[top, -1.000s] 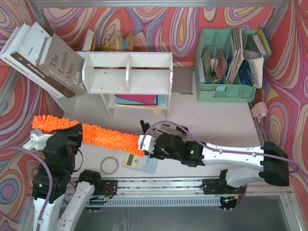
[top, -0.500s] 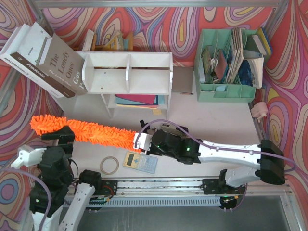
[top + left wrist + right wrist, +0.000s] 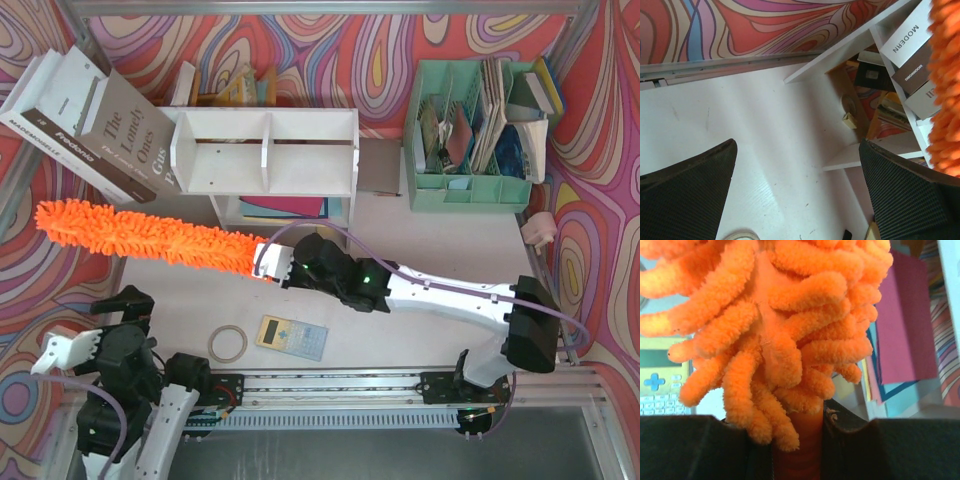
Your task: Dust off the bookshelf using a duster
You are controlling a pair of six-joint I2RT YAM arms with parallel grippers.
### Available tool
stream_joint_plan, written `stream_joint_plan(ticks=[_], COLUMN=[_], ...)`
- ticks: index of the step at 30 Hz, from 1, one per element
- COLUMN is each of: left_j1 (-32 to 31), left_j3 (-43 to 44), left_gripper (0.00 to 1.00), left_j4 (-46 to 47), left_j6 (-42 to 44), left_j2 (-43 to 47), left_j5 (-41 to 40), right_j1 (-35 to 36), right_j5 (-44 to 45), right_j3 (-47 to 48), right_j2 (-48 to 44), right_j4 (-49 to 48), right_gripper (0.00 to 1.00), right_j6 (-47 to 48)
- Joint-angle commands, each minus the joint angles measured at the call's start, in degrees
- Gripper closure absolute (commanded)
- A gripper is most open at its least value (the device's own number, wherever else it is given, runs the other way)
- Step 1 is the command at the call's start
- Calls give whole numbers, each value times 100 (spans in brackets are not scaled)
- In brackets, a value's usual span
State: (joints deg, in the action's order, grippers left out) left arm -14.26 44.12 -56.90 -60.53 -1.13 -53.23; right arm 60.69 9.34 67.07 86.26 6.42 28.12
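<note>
The fluffy orange duster (image 3: 150, 238) hangs level above the table, in front of the white bookshelf (image 3: 265, 150) and reaching out past its left end. My right gripper (image 3: 268, 262) is shut on the duster's orange handle (image 3: 797, 452) at its right end, and the duster's strands (image 3: 780, 330) fill the right wrist view. My left gripper (image 3: 98, 325) is open and holds nothing, near the table's front left corner and apart from the duster. In the left wrist view its fingers (image 3: 685, 195) are spread wide, with a bookshelf board (image 3: 850, 45) ahead and the duster (image 3: 945, 90) at the right edge.
A tape ring (image 3: 228, 343) and a calculator (image 3: 292, 337) lie near the front edge. Large books (image 3: 90, 120) lean against the shelf's left side. A mint-green file organizer (image 3: 470, 140) stands at the back right. Coloured sheets (image 3: 905, 325) lie in the shelf's lower tier.
My left gripper opened, let go of the duster's fluffy end and drew back toward the near edge. My right arm carried the duster left and closer to the shelf.
</note>
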Motion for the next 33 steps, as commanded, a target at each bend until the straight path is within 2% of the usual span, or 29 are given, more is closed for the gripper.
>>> stream_joint_plan(ticks=[1, 4, 10, 22, 29, 33], left_j1=[-6, -6, -6, -5, -6, -6], left_j3=[-238, -412, -882, -1757, -1513, -983], left_gripper=[2, 2, 2, 2, 2, 2], left_j4=[523, 826, 1174, 2034, 1930, 1697], left_j6=[775, 1167, 1222, 1674, 1613, 1689], left_j2=[74, 84, 82, 86, 82, 55], left_j5=[173, 514, 1164, 2097, 2124, 2278], right_j1=[-4, -28, -169, -346, -530, -617], right_j5=[-36, -54, -44, 99, 114, 95], right_j3=[615, 956, 1547, 2021, 2100, 1986], right_j2=[277, 500, 844, 1090, 1187, 1216], right_j4=[-257, -219, -103, -57, 87, 114], right_gripper=[100, 100, 100, 100, 100, 100], right_j6=[395, 499, 619, 804, 780, 732])
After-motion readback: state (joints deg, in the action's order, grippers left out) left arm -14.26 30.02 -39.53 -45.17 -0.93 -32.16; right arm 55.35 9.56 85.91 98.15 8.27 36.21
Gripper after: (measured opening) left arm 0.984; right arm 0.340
